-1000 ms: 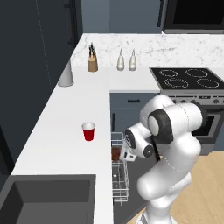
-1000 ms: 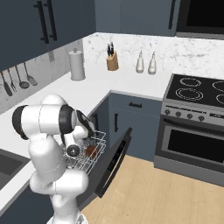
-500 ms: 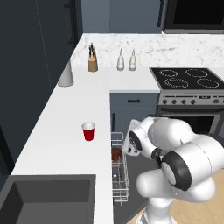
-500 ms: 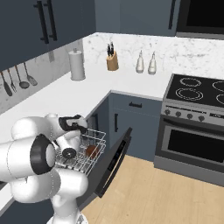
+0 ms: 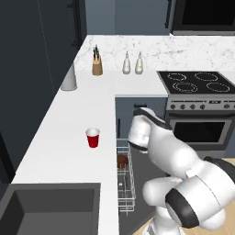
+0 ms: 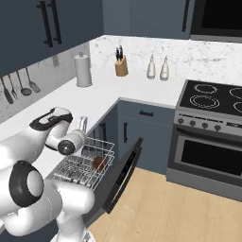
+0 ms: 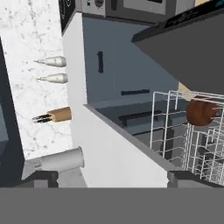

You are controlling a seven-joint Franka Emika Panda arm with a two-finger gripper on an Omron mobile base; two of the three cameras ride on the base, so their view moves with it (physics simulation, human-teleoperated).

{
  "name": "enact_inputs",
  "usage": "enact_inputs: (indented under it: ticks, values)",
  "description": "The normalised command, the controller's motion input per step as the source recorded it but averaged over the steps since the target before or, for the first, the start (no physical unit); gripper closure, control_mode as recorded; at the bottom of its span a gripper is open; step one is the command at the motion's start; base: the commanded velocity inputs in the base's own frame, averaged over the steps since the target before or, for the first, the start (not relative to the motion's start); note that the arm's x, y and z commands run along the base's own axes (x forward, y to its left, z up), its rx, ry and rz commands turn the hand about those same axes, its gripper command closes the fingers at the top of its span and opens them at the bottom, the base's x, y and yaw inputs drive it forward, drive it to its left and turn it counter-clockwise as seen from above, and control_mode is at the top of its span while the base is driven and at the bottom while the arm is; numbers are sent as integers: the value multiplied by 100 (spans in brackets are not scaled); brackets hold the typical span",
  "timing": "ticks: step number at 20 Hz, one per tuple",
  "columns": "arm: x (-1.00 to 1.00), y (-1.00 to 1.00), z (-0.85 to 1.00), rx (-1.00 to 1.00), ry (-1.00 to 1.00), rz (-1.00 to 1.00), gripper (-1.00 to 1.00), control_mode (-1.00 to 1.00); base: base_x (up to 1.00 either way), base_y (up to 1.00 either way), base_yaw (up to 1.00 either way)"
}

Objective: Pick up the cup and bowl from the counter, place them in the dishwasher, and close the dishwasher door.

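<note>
The bowl (image 5: 122, 161) already sits in the dishwasher's white rack (image 6: 85, 166), so the cup (image 5: 92, 137) is the thing to handle next: it stands upright on the tabletop (image 5: 69, 133), apart from everything else, with the sink (image 5: 50, 209) well to the near side. It looks like thin plastic, so likely very light, a bit slick and easy to crush or tip. A grip across the upper wall below the rim, squeezing gently, seems safest; the taper means a low grip could let it slide up and out. The pincer (image 7: 111, 177) stands wide apart and holds nothing, its tips hovering over the tabletop edge beside the rack, with the bowl off to one side in the hand view. The door (image 6: 124, 172) hangs open, tilted down toward the floor, and is a stiff flat panel best pushed from its outer face
</note>
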Motion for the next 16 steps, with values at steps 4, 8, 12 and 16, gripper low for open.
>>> enact_inputs:
  ticks: [4, 8, 12, 16]
  values:
    - [-4, -21, 52, -25, 29, 20, -100, -100, 0, 0, 0]
    - [-23, -38, 84, -15, 28, 25, -100, -100, 0, 0, 0]
    - [-42, -39, 100, -10, 12, 29, -100, -100, 0, 0, 0]
    - [-49, -34, 100, -8, 3, 31, -100, -100, 0, 0, 0]
